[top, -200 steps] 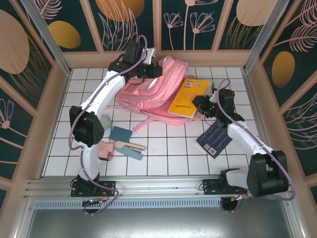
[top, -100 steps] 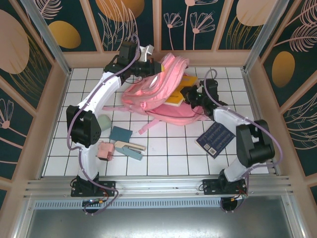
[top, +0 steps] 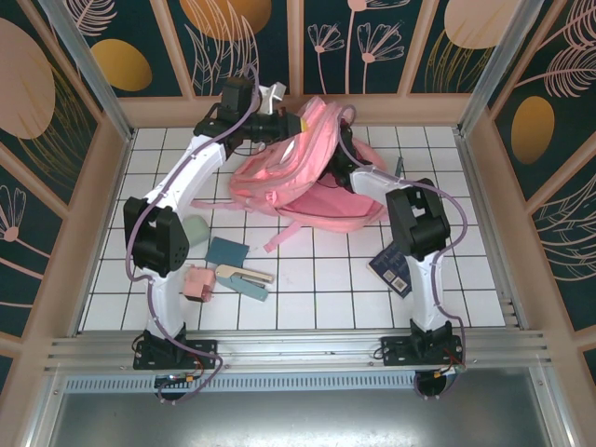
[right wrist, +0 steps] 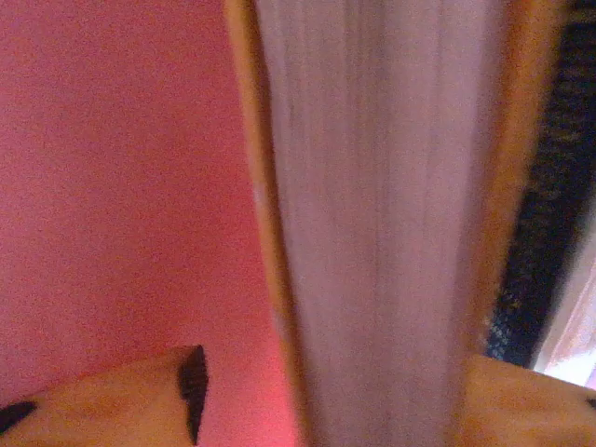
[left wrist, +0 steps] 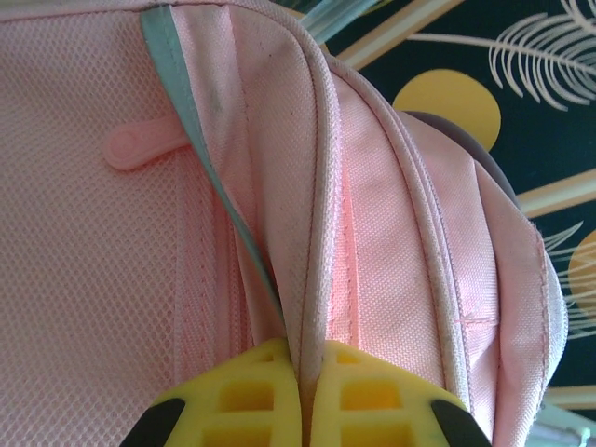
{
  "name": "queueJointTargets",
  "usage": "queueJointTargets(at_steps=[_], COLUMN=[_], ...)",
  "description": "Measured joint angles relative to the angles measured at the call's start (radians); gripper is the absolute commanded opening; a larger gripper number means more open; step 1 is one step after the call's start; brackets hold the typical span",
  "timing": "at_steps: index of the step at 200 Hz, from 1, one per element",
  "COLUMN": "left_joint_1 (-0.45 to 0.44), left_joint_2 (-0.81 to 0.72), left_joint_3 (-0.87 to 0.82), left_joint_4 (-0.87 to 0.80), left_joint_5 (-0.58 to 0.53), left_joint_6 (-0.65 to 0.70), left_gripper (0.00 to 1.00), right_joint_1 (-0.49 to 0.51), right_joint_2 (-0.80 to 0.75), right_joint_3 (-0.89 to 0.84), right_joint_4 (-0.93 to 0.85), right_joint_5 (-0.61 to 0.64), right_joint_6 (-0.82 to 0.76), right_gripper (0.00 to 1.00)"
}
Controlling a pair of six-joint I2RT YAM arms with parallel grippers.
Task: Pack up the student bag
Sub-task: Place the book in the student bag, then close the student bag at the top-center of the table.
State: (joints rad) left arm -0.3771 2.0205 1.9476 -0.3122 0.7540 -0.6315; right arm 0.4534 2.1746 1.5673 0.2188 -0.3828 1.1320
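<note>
- The left pincer (left wrist: 303, 396) is clamped on a folded seam of the student bag (top: 289, 177), with pink mesh and fabric spreading straight ahead of it.
- The bag's body slumps on the desk (top: 317, 279) below that pincer.
- A book (right wrist: 372, 186) stands page-edge on between the fingers of the right pincer (right wrist: 331, 391). It touches one finger and pink shows beside the other, so I cannot tell if it grips.

The white tiled tabletop (top: 317, 293) carries a dark blue paperback book (top: 399, 268) at right (partly covered). At left lie a flat teal square pad (top: 226, 251), a small pink box (top: 197, 282), a pale green rounded block (top: 196, 226) and a beige wooden strip (top: 247, 273).
</note>
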Motion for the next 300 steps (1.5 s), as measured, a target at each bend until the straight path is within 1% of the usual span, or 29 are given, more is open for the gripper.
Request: queueJointTargets(at_steps=[29,53,55,57,59,71,97,122,132,151,160,167,174,185,192,198,220,246,257,274,300], left_joint_1=[0.027,0.042,0.043,0.043,0.045,0.047,0.048,0.048,0.048,0.048,0.048,0.045,0.042,0.031,0.02,0.01,-0.03,-0.093,-0.129,-0.2,-0.319], left_joint_2=[0.0,0.002,0.003,0.003,0.005,0.014,0.051,0.074,0.081,0.1,0.11,0.121,0.133,0.153,0.166,0.172,0.179,0.171,0.157,0.14,0.138], left_joint_3=[-0.028,-0.029,-0.029,-0.029,-0.029,-0.029,-0.019,-0.01,0.005,0.039,0.048,0.058,0.068,0.086,0.094,0.095,0.084,0.055,0.024,-0.021,-0.074], left_joint_4=[0.041,0.056,0.059,0.061,0.064,0.079,0.104,0.109,0.104,0.089,0.089,0.085,0.08,0.064,0.053,0.045,0.009,-0.007,-0.007,-0.005,0.033], left_joint_5=[0.014,0.015,0.016,0.016,0.016,0.017,0.026,0.024,0.016,-0.016,-0.029,-0.037,-0.048,-0.075,-0.1,-0.119,-0.189,-0.252,-0.269,-0.267,-0.232], left_joint_6=[-0.032,-0.043,-0.044,-0.044,-0.045,-0.052,-0.061,-0.062,-0.055,-0.043,-0.042,-0.037,-0.027,-0.008,0.01,0.022,0.07,0.116,0.127,0.13,0.108], left_gripper=[0.0,0.0,0.0,0.0,0.0,0.0,0.0,0.0,0.0,0.0,0.0,0.09,0.24,0.41,0.48,0.52,0.57,0.61,0.62,0.65,0.7], right_joint_1=[0.0,-0.009,-0.01,-0.01,-0.011,-0.016,-0.024,-0.043,-0.065,-0.127,-0.16,-0.177,-0.185,-0.188,-0.191,-0.196,-0.243,-0.323,-0.369,-0.457,-0.554], right_joint_2=[-0.014,-0.086,-0.093,-0.102,-0.111,-0.173,-0.307,-0.421,-0.469,-0.578,-0.643,-0.693,-0.736,-0.804,-0.841,-0.866,-0.912,-0.934,-0.964,-1.041,-1.14], right_joint_3=[-0.014,-0.068,-0.072,-0.078,-0.082,-0.117,-0.161,-0.223,-0.272,-0.396,-0.457,-0.492,-0.514,-0.534,-0.541,-0.547,-0.597,-0.758,-0.832,-0.93,-1.042], right_joint_4=[-0.052,-0.105,-0.107,-0.112,-0.114,-0.121,-0.143,-0.204,-0.23,-0.285,-0.334,-0.386,-0.442,-0.544,-0.604,-0.647,-0.777,-0.848,-0.863,-0.868,-0.801], right_joint_5=[0.037,0.073,0.072,0.075,0.078,0.082,0.099,0.158,0.182,0.229,0.282,0.336,0.392,0.484,0.538,0.576,0.674,0.686,0.663,0.612,0.49], right_joint_6=[-0.068,-0.141,-0.146,-0.154,-0.158,-0.196,-0.274,-0.314,-0.317,-0.312,-0.31,-0.306,-0.295,-0.272,-0.253,-0.237,-0.19,-0.166,-0.162,-0.165,-0.183], right_gripper=[0.71,0.72,0.73,0.79,0.82,0.85,0.84,0.78,0.75,0.75,0.76,0.77,0.8,0.83,0.86,0.89,0.9,0.9,0.9,0.89,0.88])
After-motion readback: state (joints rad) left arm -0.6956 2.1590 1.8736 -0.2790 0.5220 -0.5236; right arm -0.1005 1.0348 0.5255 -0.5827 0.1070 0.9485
